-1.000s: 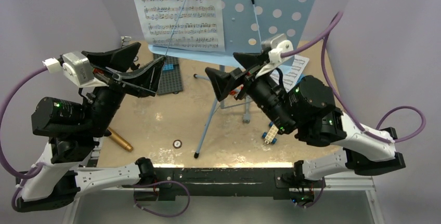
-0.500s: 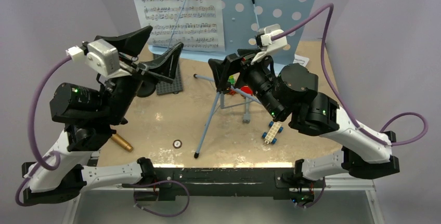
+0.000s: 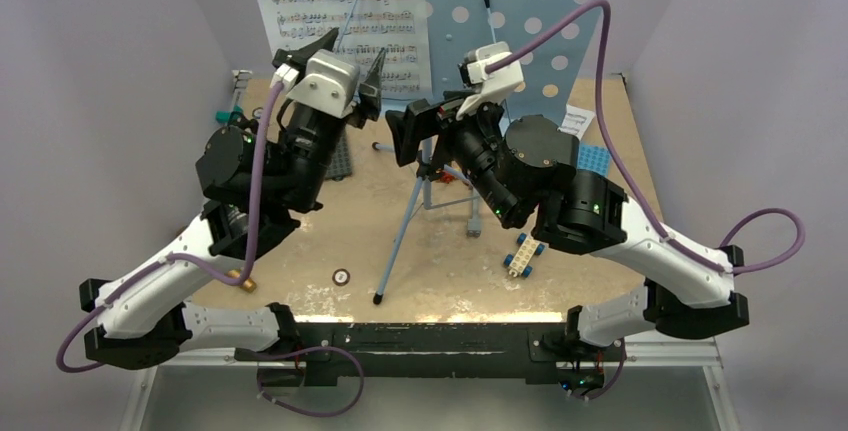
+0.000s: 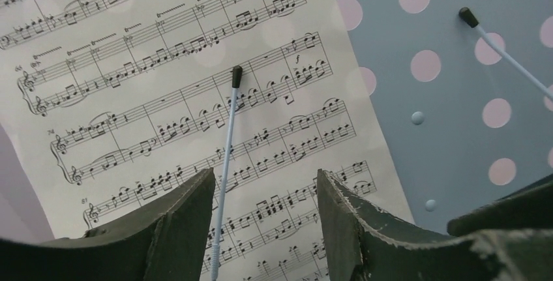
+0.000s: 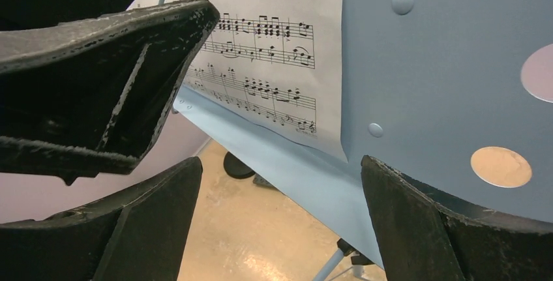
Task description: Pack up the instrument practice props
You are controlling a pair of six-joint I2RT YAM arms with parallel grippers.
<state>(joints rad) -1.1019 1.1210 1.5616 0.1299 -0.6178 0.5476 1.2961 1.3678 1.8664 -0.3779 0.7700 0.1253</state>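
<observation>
Sitting at the far middle of the table (image 3: 300,221), the light-blue perforated music stand (image 3: 540,11) is upright on its tripod legs. A white sheet-music page (image 3: 330,21) covers the left half of its desk, under a thin wire page holder (image 4: 228,124). Your left gripper (image 4: 264,175) is right up at that page, fingers apart, with the wire showing in the gap (not pinched on anything). Your right gripper (image 5: 280,162) sits just beside it at the desk's lower edge, jaws spread wide, nothing between them. Another page (image 3: 572,119) lies on the table behind the right arm. The gold-brown toy microphone (image 3: 243,278) peeks out from under the left arm. A white-and-blue toy brick (image 3: 522,254) lies near the tripod.
</observation>
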